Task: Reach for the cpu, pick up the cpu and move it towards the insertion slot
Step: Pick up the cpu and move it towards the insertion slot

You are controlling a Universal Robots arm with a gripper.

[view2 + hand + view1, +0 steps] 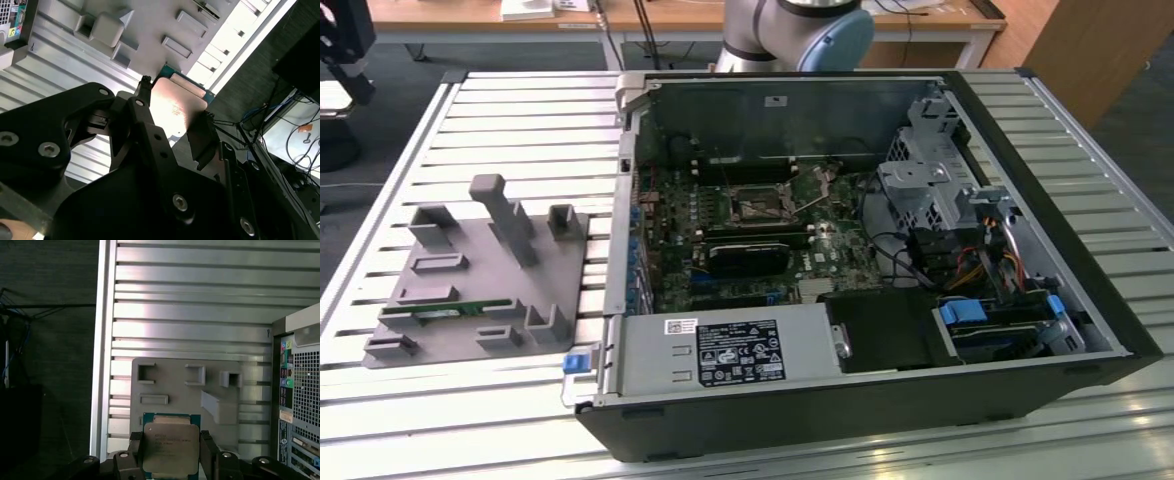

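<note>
Ribbed aluminium slats form the desk, which carries an open computer case and a grey plastic block with raised posts.

The cpu is off the desk, clamped in the tool. In both wrist views the two black fingers press against opposite edges of the chip, one on each side. Its silvery metal top faces the camera in the first wrist view, with a thin green strip of its board showing along one edge. In the second wrist view the same top catches a pale glare.

The chip is held in the air with the grey block just behind it. The block's rectangular pockets and one long raised post show past the chip in the first wrist view, and the desk's slats run on beyond them. Beside the block in that view stands the case's perforated rear panel with coloured ports. Past the desk's edge lies a dark floor.

The insertion slot sits on the motherboard inside the case, near the centre of the exterior view. It is a square socket with a dark middle and a silvery frame, and a thin wire lever is angled just beside it. It lies well apart from the block at the frame's left.

A long green memory stick lies in the block's lower left part. The arm, grey with a blue cap, rises at the upper middle of the frame behind the case.
</note>
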